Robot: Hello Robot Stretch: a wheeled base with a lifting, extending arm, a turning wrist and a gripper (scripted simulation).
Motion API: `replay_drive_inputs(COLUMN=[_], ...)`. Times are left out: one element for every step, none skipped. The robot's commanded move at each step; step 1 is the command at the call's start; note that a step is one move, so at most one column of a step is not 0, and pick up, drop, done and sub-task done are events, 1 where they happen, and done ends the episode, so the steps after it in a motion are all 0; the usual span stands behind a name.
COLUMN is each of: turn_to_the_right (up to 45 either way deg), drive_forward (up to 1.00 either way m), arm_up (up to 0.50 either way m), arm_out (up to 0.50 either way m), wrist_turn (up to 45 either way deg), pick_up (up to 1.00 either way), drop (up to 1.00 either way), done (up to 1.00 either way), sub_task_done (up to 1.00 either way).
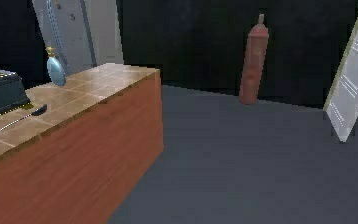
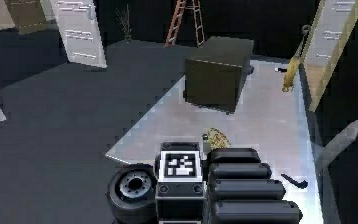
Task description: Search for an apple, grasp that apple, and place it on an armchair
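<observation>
A tiled wooden worktop (image 1: pixel 107 85) stands at the forward view's left, bearing a blue bottle (image 1: pixel 55 68) and a dark appliance (image 1: pixel 5 92). A reddish cylinder (image 1: pixel 254 62) stands by the far wall. Off to the side, a dark box (image 2: pixel 219 72) sits on a pale table top (image 2: pixel 277 140). The tool (image 2: pixel 135 190) sits low; I cannot tell its grip, its load or where the apple is.

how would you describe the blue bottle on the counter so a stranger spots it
Find the long wooden counter on the forward view's left. Toward its far end stands the bottle. It is pale blue, rounded and upright with a gold top, unlike the dark boxy appliance and the spoon lying flat nearer the camera.
</observation>
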Motion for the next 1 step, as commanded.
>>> replay_drive_inputs(turn_to_the_right=[12.0], drive_forward=[0.0], arm_up=[0.0], arm_out=[0.0], wrist_turn=[0.0], pick_up=[0.0], drop=[0.0], done=[0.0], sub_task_done=[0.0])
